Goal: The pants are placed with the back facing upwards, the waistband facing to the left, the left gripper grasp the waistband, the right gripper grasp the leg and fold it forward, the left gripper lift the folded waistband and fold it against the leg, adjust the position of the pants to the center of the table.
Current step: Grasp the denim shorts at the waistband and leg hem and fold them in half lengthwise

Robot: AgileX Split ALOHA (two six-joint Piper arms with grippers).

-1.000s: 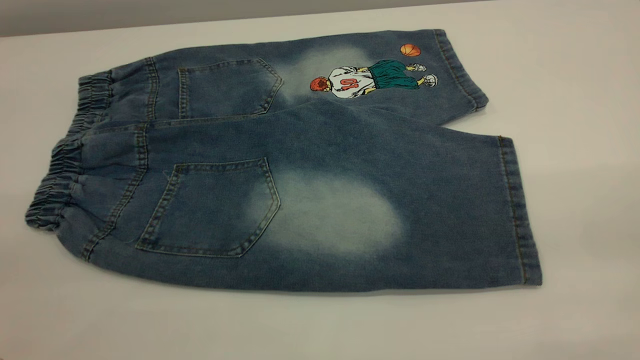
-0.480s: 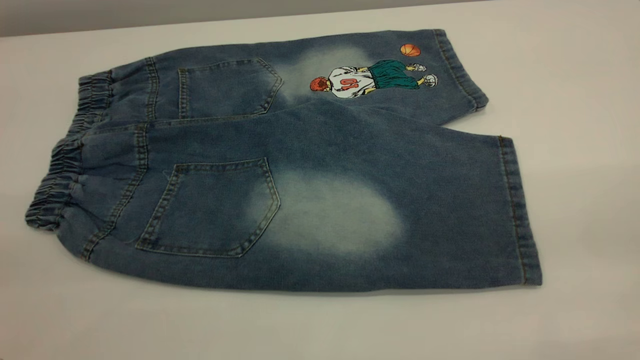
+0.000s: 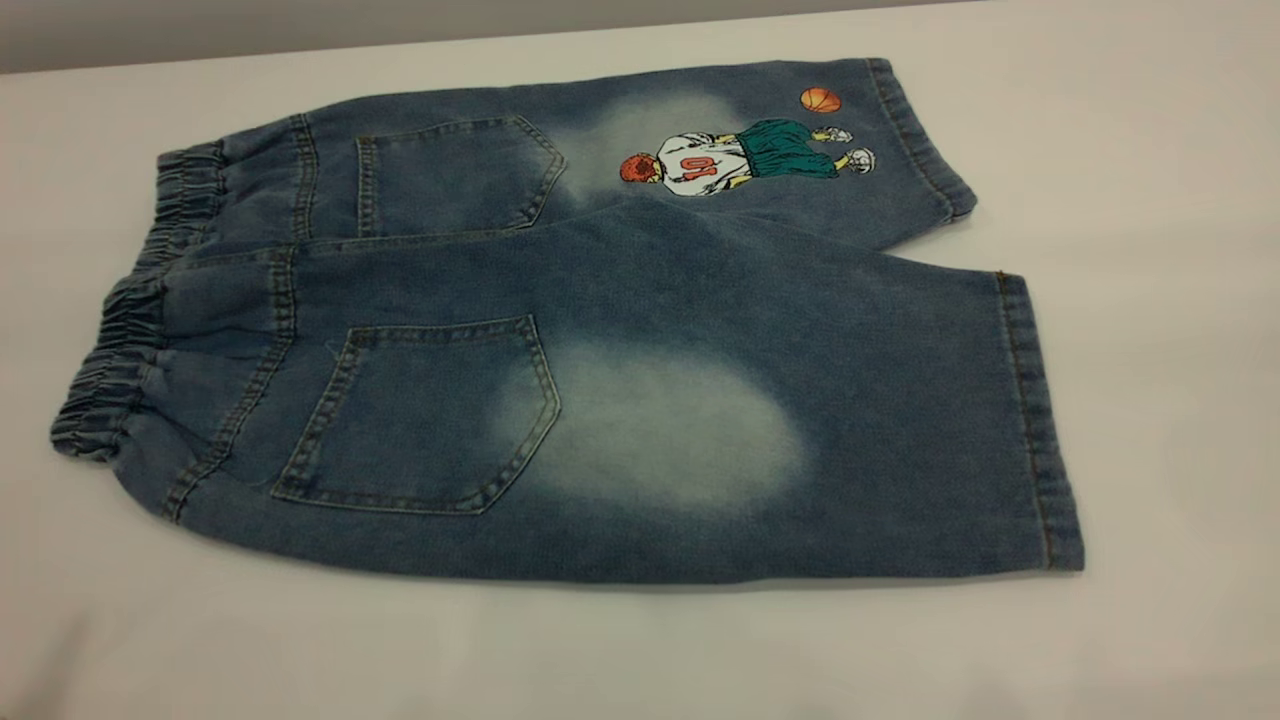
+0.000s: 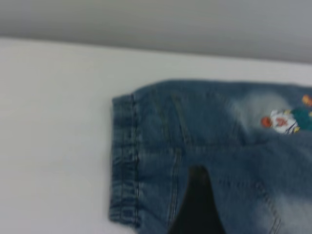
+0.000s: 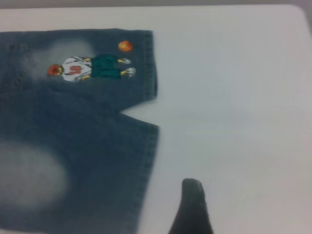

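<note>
While the pants (image 3: 600,330) lie flat on the white counter (image 3: 1150,200) with their back up, I can read them well from the exterior view: short blue denim, the waistband (image 3: 130,330) ruched and darker at that view's left, the two stitched hems at its right. I count two patch pockets, one on each half, and two whitish faded patches. The larger oval fade sits on the leg (image 3: 800,430) nearer the camera, whose hem lies just short of the counter's middle right. The farther leg carries one small basketball-player print (image 3: 745,158) with a single orange ball beside it, and the near leg overlaps it slightly where the two meet. Nothing is folded yet; the cloth rests spread out with only soft wrinkles by the waistband. From the left wrist view I see the left gripper (image 4: 197,204) as one dark finger tip above the denim close behind the waistband; I cannot tell how its jaws stand. From the right wrist view the right gripper (image 5: 191,207) likewise shows a single dark finger tip, over bare counter just beside the near leg's hem, apart from the cloth, and I cannot tell the state of its jaws either. Neither gripper appears in the exterior view.
</note>
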